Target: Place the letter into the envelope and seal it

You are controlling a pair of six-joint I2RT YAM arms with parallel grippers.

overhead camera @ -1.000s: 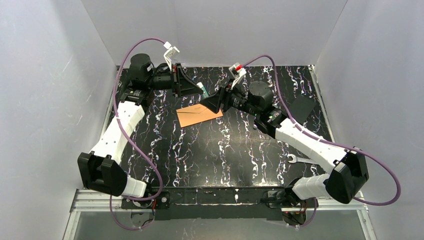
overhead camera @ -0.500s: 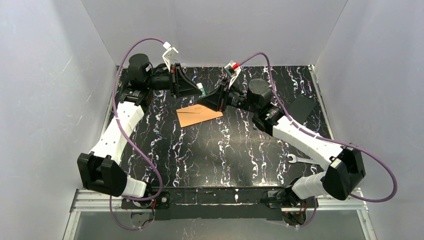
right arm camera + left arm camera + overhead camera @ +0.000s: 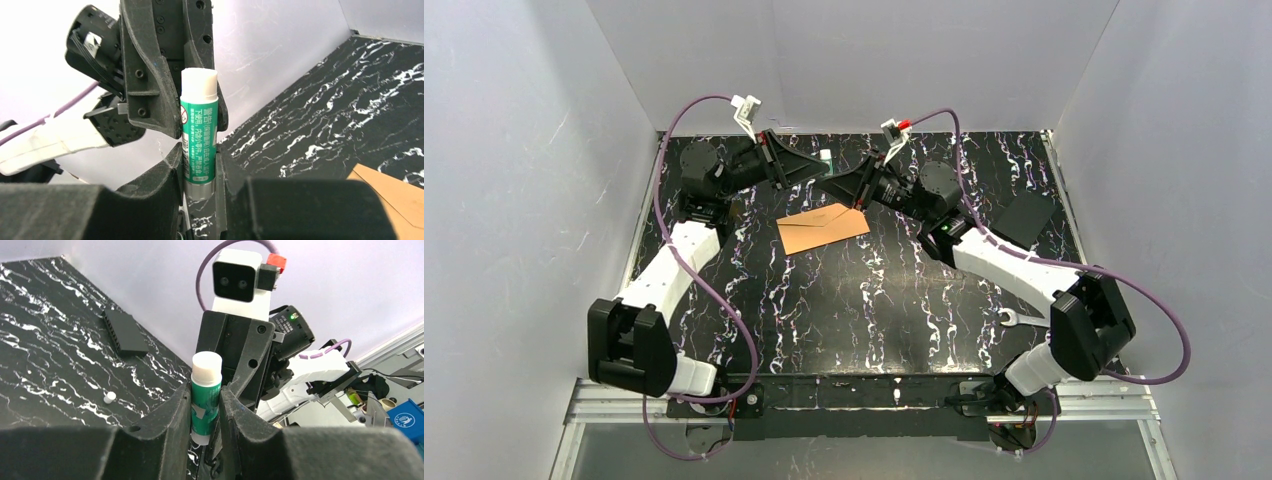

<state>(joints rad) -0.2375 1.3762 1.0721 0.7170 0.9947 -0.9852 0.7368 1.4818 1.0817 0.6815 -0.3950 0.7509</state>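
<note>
Envelope flat on black table

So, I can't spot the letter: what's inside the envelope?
The envelope lies flat on the table, only its plain orange-brown outside showing. Its own paper covers whatever is inside, and no letter shows elsewhere.

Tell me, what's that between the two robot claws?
A green glue stick with a white end, pinched by the left gripper and the right gripper alike. Both wrist views show it.

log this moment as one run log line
left pincer: shut on glue stick | right pincer: shut on same glue stick | envelope: on table, untouched
</note>
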